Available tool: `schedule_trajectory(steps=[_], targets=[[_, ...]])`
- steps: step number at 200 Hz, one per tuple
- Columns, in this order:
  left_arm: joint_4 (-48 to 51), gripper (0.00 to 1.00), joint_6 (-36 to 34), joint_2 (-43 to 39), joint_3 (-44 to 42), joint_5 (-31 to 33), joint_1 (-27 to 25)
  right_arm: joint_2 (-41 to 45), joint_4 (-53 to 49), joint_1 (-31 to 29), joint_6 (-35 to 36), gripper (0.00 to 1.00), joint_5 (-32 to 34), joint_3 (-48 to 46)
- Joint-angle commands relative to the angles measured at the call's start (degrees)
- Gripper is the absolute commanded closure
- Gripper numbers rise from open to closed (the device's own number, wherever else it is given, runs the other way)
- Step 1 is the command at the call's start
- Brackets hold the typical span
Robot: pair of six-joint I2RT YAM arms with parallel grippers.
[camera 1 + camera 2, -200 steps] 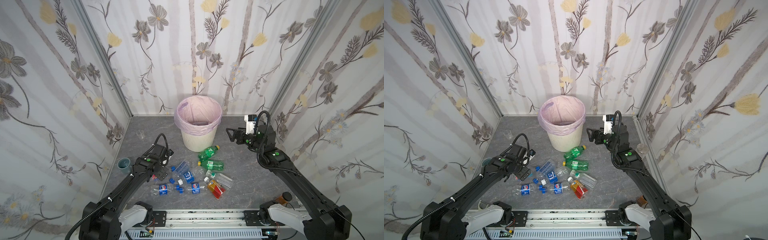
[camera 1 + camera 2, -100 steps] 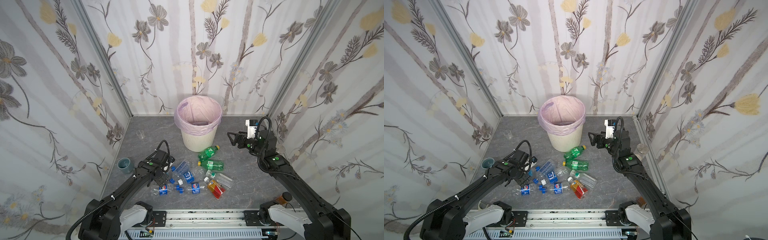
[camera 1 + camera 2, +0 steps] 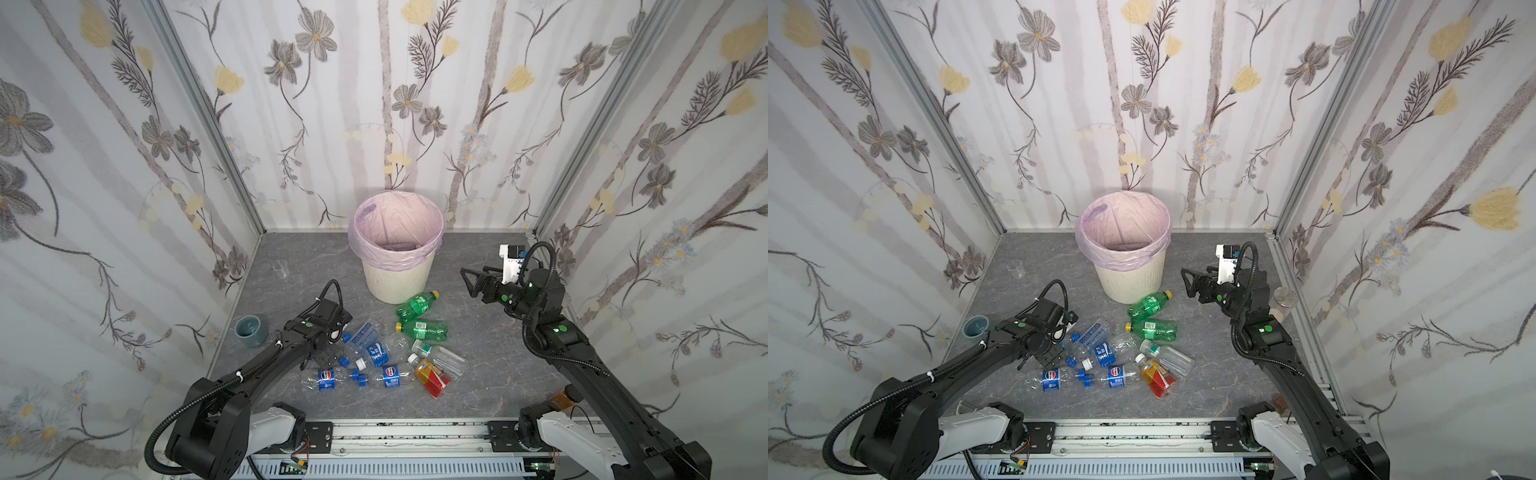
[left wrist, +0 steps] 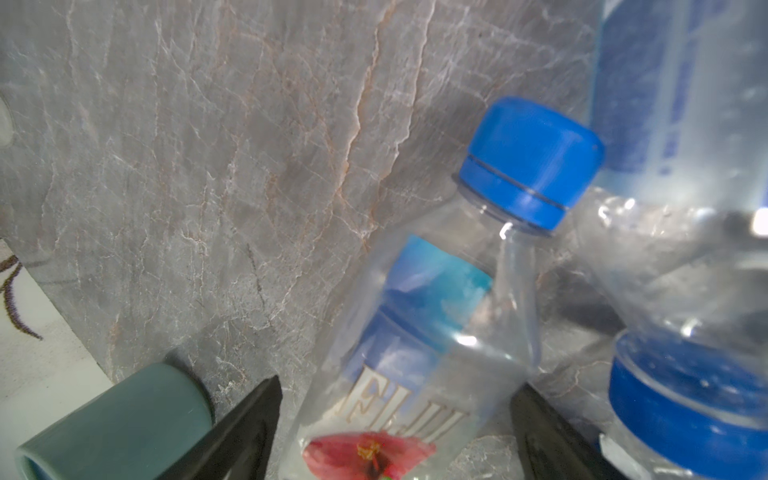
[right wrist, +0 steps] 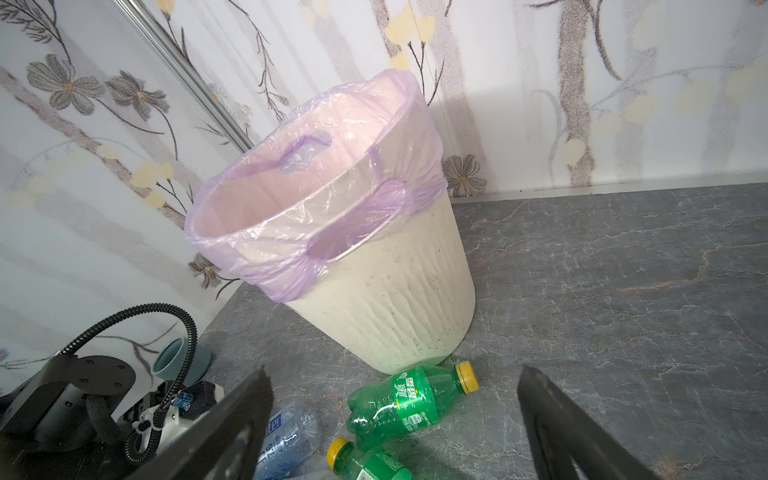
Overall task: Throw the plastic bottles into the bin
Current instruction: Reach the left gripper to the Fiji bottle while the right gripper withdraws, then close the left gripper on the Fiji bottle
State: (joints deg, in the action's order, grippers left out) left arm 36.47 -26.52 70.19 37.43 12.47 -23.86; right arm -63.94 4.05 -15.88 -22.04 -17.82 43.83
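Left jaws apart astride a bottle (image 4: 415, 353), right jaws apart; grey marbled tabletop (image 4: 208, 166), floral walls (image 3: 374, 104)

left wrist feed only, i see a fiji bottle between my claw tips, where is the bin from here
Observer: The bin stands past the bottle pile, at the back of the table.
Operator: anything in the way
Observer: Two green bottles lie just in front of it.
Operator: and the right arm
Observer: The right claw hangs open and empty, to the right of the bin.
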Motion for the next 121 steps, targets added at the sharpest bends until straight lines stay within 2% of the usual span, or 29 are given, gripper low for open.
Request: schedule_trajectory(steps=[1, 37, 89, 121], targets=[[-2.41, 0.16, -0.06, 1.08, -0.09, 0.43, 0.08, 0.76, 1.29, 0.17, -0.29, 0.07, -0.89, -0.22], [-3.59, 0.27, 1.13, 3.23, 0.87, -1.31, 0.10, 2.39, 0.54, 0.50, -0.18, 0.07, -0.79, -0.23], [-6.58, 0.35, 1.63, 3.63, 2.27, -0.66, 0.80, 3.33, -0.10, 0.83, -0.36, 0.08, -0.80, -0.24], [-8.63, 0.42, 3.02, 7.01, 4.59, -1.39, 1.34, 3.23, -0.74, 0.76, -0.46, 0.08, -0.83, -0.16]])
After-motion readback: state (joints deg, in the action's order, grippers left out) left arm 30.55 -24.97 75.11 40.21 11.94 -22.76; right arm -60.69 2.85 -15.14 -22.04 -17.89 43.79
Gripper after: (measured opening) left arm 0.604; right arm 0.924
